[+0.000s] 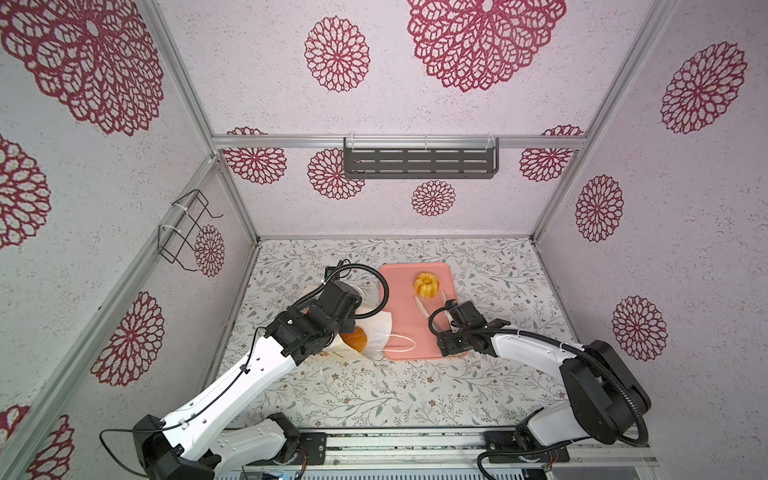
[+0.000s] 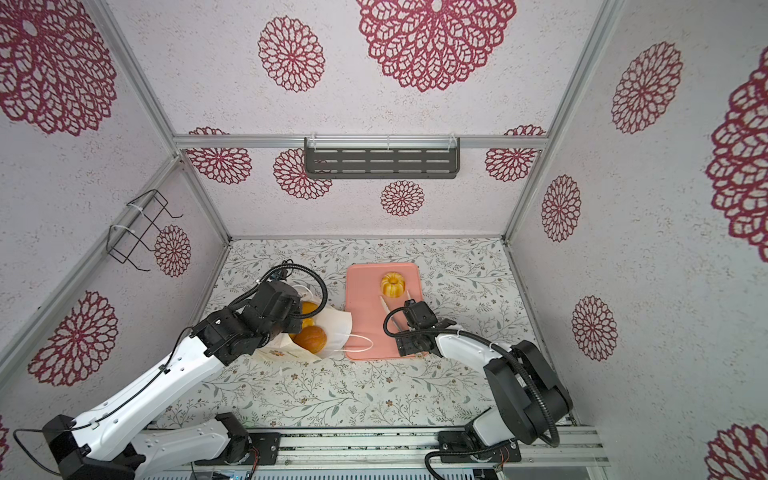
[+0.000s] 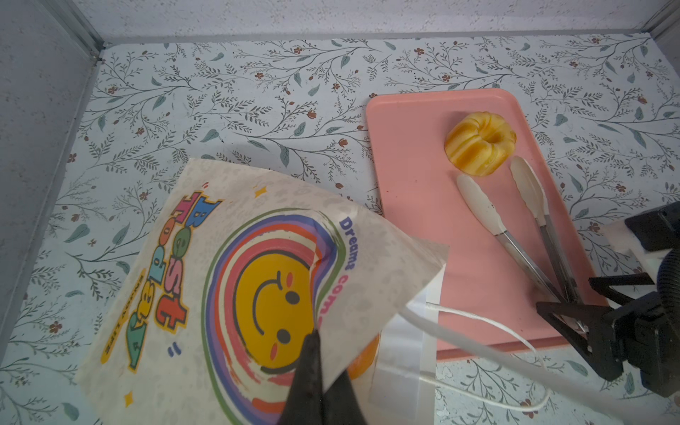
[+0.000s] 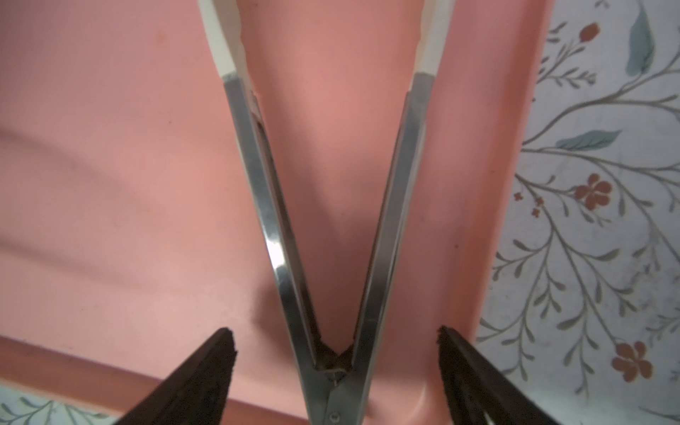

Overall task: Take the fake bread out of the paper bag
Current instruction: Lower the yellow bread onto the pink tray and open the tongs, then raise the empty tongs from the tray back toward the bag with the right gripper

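Nearby, tongs [image 3: 482,206] lie on pink tray [image 3: 412,184] beside ring pastry [image 3: 463,143].

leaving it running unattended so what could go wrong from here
The right gripper stands open around the tongs near their hinge; a grip there may let them pivot or slip. The left gripper pinches only a thin fold of the paper bag, which could tear or pull free. The ring-shaped bread lies at the tong tips, so a swing might knock it.
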Motion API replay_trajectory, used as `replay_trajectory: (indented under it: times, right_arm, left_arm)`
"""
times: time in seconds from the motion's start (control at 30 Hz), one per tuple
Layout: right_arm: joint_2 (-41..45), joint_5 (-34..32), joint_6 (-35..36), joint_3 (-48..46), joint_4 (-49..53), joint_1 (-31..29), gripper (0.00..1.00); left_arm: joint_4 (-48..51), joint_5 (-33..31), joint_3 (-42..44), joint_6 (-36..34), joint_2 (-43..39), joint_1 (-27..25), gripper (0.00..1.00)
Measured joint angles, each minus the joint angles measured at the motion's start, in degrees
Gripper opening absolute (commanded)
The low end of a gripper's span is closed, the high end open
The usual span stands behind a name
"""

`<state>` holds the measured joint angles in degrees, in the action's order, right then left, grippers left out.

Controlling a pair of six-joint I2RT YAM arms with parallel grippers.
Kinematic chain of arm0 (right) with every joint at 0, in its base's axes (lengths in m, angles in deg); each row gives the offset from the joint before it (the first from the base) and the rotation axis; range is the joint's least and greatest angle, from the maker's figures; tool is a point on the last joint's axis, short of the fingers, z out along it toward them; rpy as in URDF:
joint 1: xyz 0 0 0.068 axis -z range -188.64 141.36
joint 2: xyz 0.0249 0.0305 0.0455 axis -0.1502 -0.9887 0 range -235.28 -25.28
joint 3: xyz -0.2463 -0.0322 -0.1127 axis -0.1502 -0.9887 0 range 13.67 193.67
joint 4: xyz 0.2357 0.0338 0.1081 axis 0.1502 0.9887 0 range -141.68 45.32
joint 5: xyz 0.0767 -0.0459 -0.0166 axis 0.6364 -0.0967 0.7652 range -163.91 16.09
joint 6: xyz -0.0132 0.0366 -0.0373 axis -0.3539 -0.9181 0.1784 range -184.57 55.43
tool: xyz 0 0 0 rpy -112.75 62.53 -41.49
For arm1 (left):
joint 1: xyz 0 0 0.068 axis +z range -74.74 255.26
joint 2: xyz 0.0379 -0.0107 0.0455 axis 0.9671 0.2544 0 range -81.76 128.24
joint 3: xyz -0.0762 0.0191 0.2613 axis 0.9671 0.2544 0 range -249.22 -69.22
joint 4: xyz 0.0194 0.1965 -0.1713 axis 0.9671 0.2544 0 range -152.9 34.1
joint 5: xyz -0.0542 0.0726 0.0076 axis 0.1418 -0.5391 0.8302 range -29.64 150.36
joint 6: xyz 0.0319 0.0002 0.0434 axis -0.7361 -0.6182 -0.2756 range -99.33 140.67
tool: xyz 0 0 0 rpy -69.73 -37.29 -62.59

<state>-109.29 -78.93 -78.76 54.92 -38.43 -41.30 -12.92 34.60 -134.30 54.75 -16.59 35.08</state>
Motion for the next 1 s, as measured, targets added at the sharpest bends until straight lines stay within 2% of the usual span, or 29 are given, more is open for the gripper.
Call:
replay_trajectory:
  times: [0.27,0.73,0.9,1.0]
  right_arm:
    - [0.07,-0.50,0.00,-2.56,-4.04,0.00,0.82]
    - [-3.37,-0.81,0.59,-1.27,-7.15,-0.42,0.51]
    - [-3.10,-1.25,0.33,-0.17,-4.37,-1.01,0.41]
    - [-0.24,-1.09,-0.48,0.24,-0.81,-1.16,0.40]
  left_arm:
    - [-0.31,0.13,0.00,-0.33,0.76,0.00,0.00]
    - [-0.70,0.13,0.00,-0.46,1.11,0.00,0.00]
    - [-0.70,0.13,0.00,-0.48,1.09,0.00,0.00]
    - [-0.70,0.09,0.00,-0.48,1.01,0.00,0.00]
